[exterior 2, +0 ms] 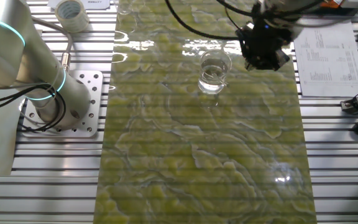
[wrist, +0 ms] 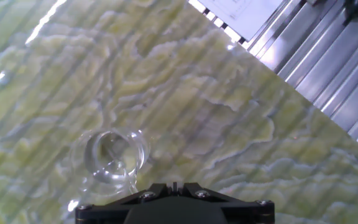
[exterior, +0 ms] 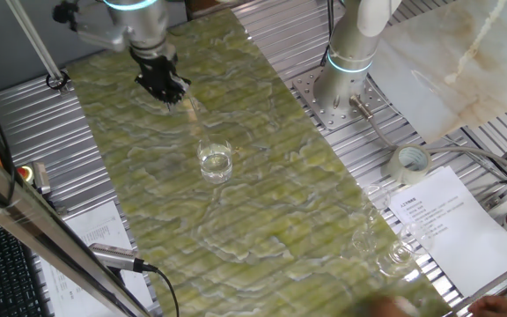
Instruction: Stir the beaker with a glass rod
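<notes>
So the beaker (exterior: 215, 163) sat by itself out in the middle of the green marbled mat (exterior: 262, 220), upright, with a little clear liquid glinting in the bottom. My guess is it was put there so the arm could come at it from any side with nothing in the way.

The gripper (exterior: 167, 88) hung well above the mat, off to one side of the beaker and not touching it. In the hand view the beaker (wrist: 114, 155) showed just ahead of the black gripper body, so it looked lined up in that general direction. The jaws were closed. The fingers were a dark blob in both fixed views and at the bottom edge of the hand view. Couldn't make out the glass rod for sure, maybe a pale streak near the fingertips, but no promises.

Some smaller glassware (exterior: 385, 242) was parked at the mat's far end, probably just out of the way. A roll of tape (exterior: 409, 164) and a printed sheet (exterior: 447, 216) lay off the mat. The text on the sheet was too small to read, and no brand names were visible.
</notes>
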You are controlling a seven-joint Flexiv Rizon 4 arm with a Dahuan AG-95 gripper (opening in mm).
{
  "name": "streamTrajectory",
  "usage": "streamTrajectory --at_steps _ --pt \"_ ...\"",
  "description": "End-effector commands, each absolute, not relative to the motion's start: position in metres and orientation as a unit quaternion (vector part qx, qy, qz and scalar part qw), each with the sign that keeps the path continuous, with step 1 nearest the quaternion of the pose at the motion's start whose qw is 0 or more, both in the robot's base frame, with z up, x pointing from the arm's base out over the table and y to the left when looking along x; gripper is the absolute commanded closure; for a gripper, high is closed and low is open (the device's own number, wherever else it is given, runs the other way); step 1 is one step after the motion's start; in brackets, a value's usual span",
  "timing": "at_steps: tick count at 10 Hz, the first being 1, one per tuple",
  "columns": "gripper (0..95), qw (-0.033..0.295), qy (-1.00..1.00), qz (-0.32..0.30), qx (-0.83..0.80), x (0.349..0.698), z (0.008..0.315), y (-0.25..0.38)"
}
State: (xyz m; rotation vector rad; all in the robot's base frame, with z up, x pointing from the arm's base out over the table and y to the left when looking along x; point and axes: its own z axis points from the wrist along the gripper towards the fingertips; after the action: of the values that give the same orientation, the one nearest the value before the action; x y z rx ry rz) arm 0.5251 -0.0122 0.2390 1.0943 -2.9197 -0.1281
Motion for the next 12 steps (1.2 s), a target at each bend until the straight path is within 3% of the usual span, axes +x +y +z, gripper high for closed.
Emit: streamTrajectory --at_steps 1,2,3,7,8,12 --pt "95.0 -0.009 -0.938 -0.068 0.341 0.521 0.245 -0.020" --pt "95.0 -0.009 -0.936 -0.069 0.345 0.520 0.249 -0.025" --pt "76.0 -0.010 -0.934 -0.071 0.350 0.520 0.255 -0.029" --pt "76.0 -0.008 -0.934 -0.089 0.347 0.522 0.258 -0.036" --pt "76.0 0.007 -0.933 -0.100 0.346 0.520 0.259 -0.041" --pt "76.0 -0.004 -0.925 -0.130 0.356 0.524 0.247 -0.064"
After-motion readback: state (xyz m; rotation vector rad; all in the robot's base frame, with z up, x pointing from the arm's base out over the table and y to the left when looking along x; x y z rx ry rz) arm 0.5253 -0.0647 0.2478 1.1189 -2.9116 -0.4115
